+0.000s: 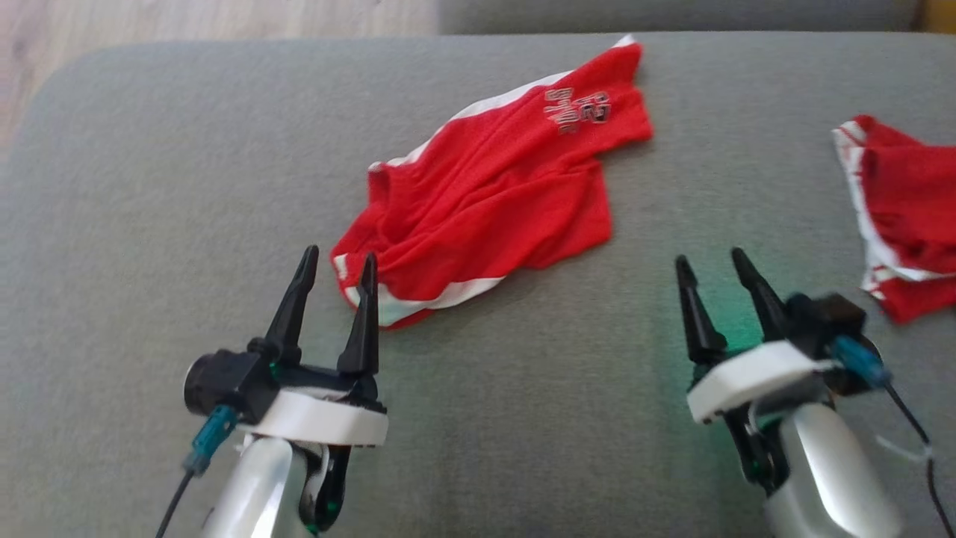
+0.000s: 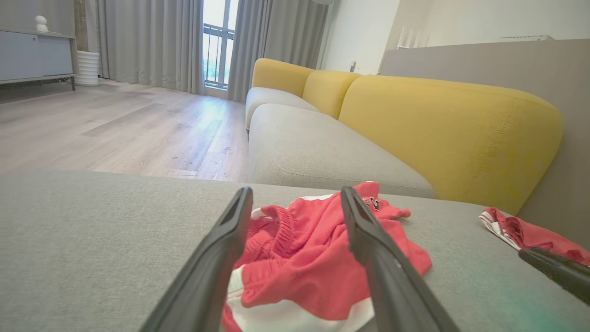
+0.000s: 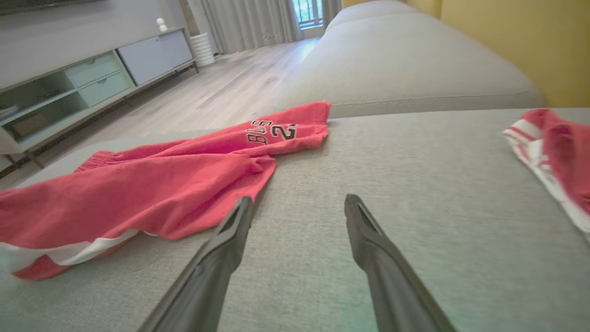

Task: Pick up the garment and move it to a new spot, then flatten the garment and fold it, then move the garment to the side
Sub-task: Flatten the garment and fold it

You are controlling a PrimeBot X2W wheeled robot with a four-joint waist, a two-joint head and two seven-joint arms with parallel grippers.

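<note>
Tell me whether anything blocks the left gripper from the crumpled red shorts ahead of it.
Nothing visible does. The open left gripper sits at the near edge of the red shorts on the grey cushion; the second red garment lies off to the right.

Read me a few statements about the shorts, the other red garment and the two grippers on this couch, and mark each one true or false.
1. The left gripper is shut on the red shorts. False: it is open at their near edge, gripping nothing.
2. A second red garment lies to the shorts' right, apart from them. True.
3. The shorts are folded flat. False: they lie crumpled on the grey cushion.
4. The right gripper is open over bare cushion. True.
</note>
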